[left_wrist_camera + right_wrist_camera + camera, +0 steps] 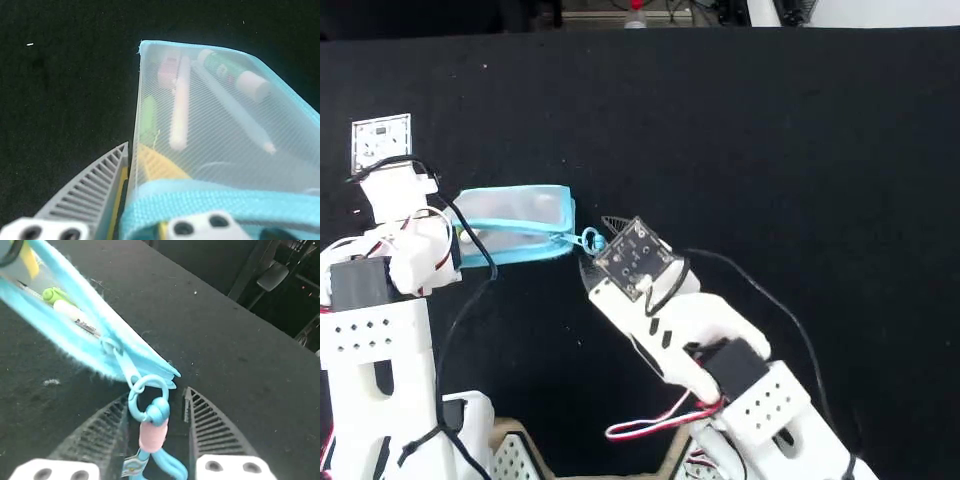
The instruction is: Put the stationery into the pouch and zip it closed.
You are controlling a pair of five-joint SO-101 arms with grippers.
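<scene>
A light-blue mesh pouch point(515, 225) is held up over the black table, and my left gripper point(460, 240) is shut on its left end. The left wrist view shows the mesh pouch point(225, 150) pinched at my left gripper point(137, 155), with a pale pen point(179, 115), a green item point(148, 120) and a white cylinder point(252, 85) inside. My right gripper point(595, 245) is at the pouch's right end. The zipper pull point(150, 410), a ring with a pink bead, hangs between my right gripper point(156, 394), whose fingers stand apart. Behind the slider point(107, 345) the zip gapes over a pen point(75, 315).
The black table point(770, 150) stretches bare to the right and behind the pouch. A white camera board sits at the far left on the left arm. Cables trail from both arms near the front edge.
</scene>
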